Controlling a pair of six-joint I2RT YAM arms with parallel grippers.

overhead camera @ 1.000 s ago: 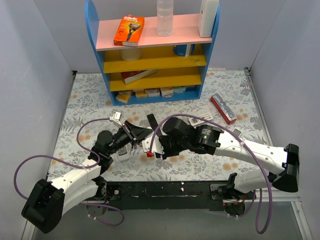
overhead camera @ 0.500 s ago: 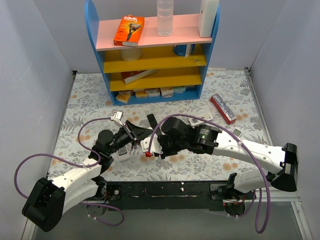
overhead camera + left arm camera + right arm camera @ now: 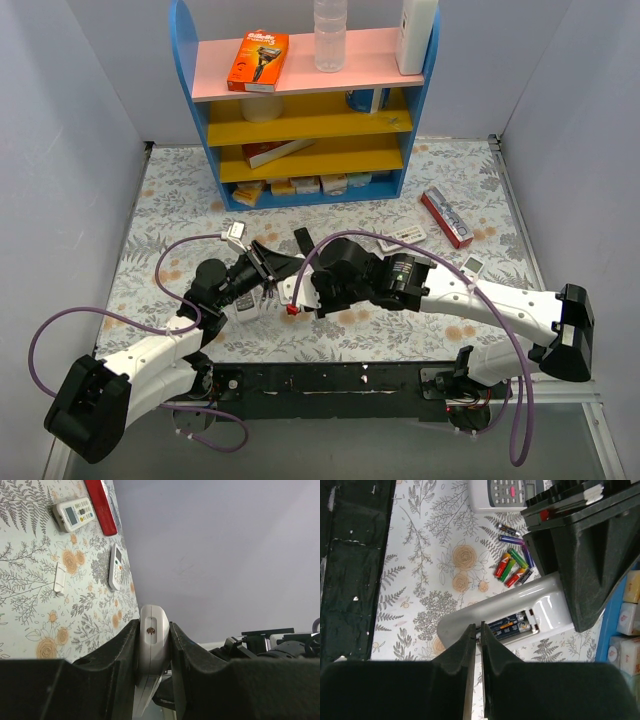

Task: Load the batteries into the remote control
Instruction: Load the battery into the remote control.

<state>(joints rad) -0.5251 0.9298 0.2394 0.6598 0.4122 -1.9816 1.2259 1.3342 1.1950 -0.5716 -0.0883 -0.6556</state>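
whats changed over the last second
The right gripper edged a little left, toward the remote control, its arm following. The left gripper stays clamped on the remote; the shelf and its items haven't moved.

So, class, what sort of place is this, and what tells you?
Probably a robot test booth dressed like a home: plain grey walls, a floral tablecloth, the left arm and right arm mounted at its near edge, and a shelf holding a razor pack and bottle.

About eight loose batteries [image 3: 510, 565], one held grey remote [image 3: 520, 610], three small white remotes [image 3: 75, 514], one bottle [image 3: 330, 35]
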